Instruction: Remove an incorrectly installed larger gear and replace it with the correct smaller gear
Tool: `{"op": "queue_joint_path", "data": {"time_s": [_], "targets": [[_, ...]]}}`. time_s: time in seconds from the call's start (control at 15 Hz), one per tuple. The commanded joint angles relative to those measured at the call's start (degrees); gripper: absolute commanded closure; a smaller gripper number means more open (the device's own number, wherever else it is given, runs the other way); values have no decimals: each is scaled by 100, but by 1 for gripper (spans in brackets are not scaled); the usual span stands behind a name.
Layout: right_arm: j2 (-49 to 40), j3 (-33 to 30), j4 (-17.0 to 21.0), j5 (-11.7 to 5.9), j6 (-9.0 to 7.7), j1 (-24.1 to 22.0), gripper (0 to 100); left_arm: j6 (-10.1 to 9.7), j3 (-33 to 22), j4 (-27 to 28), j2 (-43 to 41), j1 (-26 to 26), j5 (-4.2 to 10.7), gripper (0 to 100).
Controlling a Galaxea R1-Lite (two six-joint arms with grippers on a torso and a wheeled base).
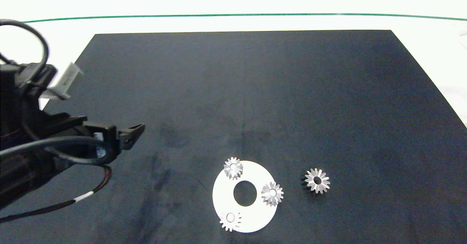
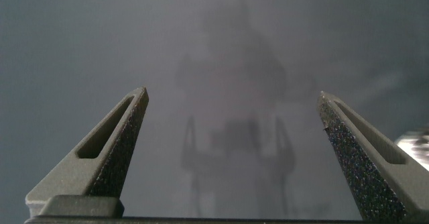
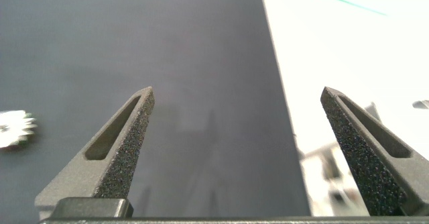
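The larger gear (image 1: 317, 180), with long starburst teeth and a dark centre hole, lies alone on the black mat (image 1: 255, 90), right of the white ring plate (image 1: 226, 200). On the plate's right rim sits the smaller gear (image 1: 272, 193), which has blunter teeth and a pale bore. My left gripper (image 1: 128, 135) hovers far to the left of the plate and stands open (image 2: 231, 96) over bare mat. My right gripper (image 3: 234, 93) is also open and holds nothing; its arm is outside the head view. A silver gear (image 3: 13, 129) shows at its picture's edge, and I cannot tell which one.
Two slightly smaller pale gears sit on the plate, one at its far rim (image 1: 233, 167) and one at its near rim (image 1: 230, 220). The plate has a round centre hole. White table surrounds the mat, with a green line (image 1: 233, 15) at the back.
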Motion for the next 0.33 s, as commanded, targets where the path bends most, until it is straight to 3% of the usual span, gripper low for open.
{"op": "queue_joint_path", "data": {"time_s": [0.07,0.33], "targets": [[-984,463,31,-164,239,-904,0,112,1281,-486,-1931,1107,33,0],[-2162,577,945,-251,248,-878,0,675,1826,-398,-4014,2179,33,0]]}}
